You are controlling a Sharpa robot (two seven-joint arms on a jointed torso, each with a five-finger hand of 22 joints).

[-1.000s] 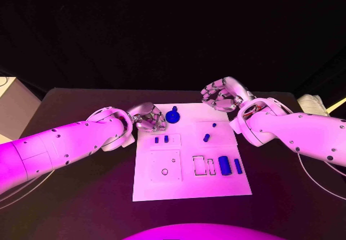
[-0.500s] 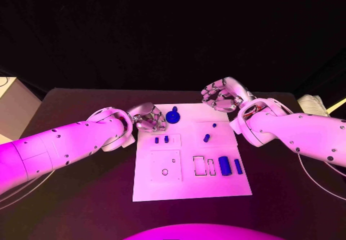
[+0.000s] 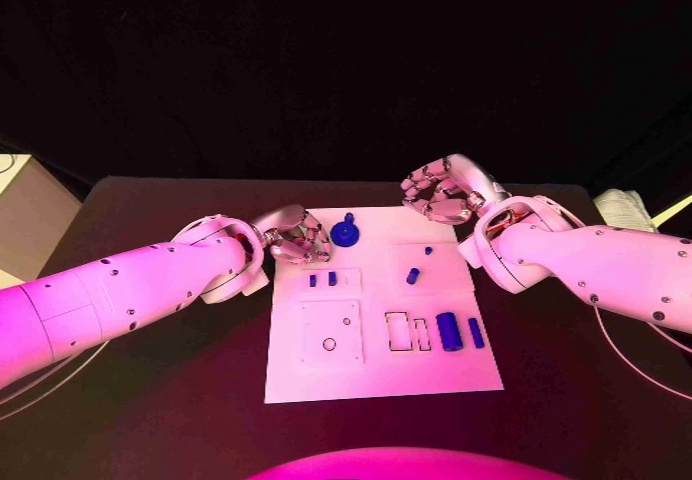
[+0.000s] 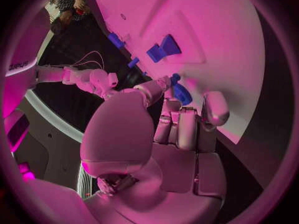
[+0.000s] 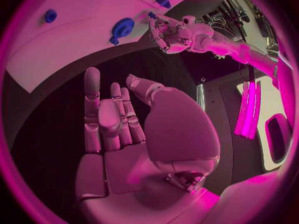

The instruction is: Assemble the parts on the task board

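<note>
looking from your near edge of the white board (image 3: 378,380) outward, you can see most of the work is still ahead, as far as i can judge. nearest you, at about five o'clock from the board's middle, two blue cylinders (image 3: 447,331) lie side by side, just right of two outlined rectangular slots that look unfilled. at about seven o'clock is a square plate (image 3: 330,331) with small holes, nothing standing in it that i can make out. further out, at about eleven o'clock from the middle, two small blue pegs (image 3: 323,279) sit together, and at about one o'clock a single short blue piece (image 3: 413,275) lies tilted, with a tiny blue dot just beyond it. whether these are seated or merely resting on the surface, i cannot tell. farthest, near the board's twelve o'clock edge, a round blue knob (image 3: 345,233) sits on the board. your left hand (image 3: 294,238) is at the far left corner just beside that knob, fingers curled in; the left wrist view shows its fingertips (image 4: 167,81) right by the knob (image 4: 181,92), but i cannot tell whether they have hold of it. your right hand (image 3: 440,193) hovers off the far right corner, fingers (image 5: 92,92) loosely curled toward the thumb, holding nothing.
</note>
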